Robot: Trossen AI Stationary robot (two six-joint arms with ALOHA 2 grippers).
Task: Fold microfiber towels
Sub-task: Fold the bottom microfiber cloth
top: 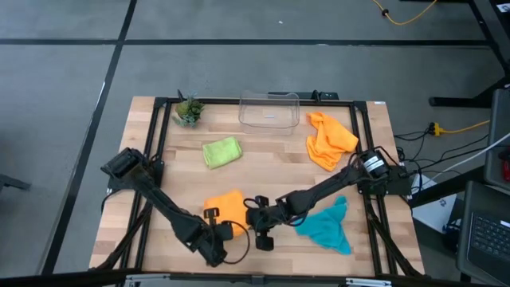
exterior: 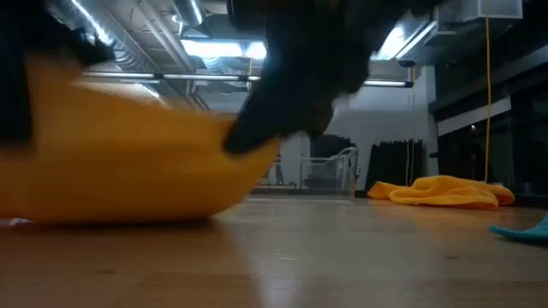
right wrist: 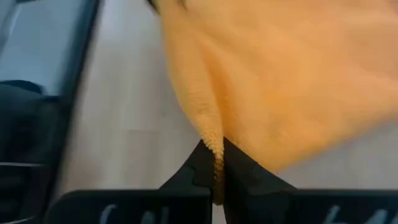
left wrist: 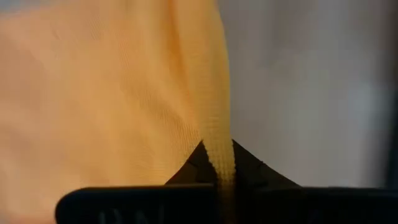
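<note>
An orange microfiber towel (top: 227, 207) lies bunched near the table's front edge, at its middle. It fills the left of the low view (exterior: 128, 171), where its underside rests on the wood. My left gripper (top: 226, 231) is shut on its near side. My right gripper (top: 252, 214) is shut on its right side. A lime green towel (top: 221, 152) lies folded at the middle left. A second orange towel (top: 328, 139) lies crumpled at the far right. A teal towel (top: 327, 227) lies at the near right. My left gripper pinches a thin edge or fold of the orange towel (left wrist: 221, 165) between its two shut fingers, slanting down from the table's near left. The cloth spreads away beyond the fingertips. My right gripper pinches a bunched edge of the same towel (right wrist: 216, 148) between its two shut fingers, slanting down from the table's right. The towel's lower part stays on the table (exterior: 128, 214).
A clear plastic bin (top: 269, 110) stands at the far middle, with a small potted plant (top: 189, 110) to its left. A black frame (top: 155, 143) runs around the wooden top. Bare wood lies between the green towel and the far orange one.
</note>
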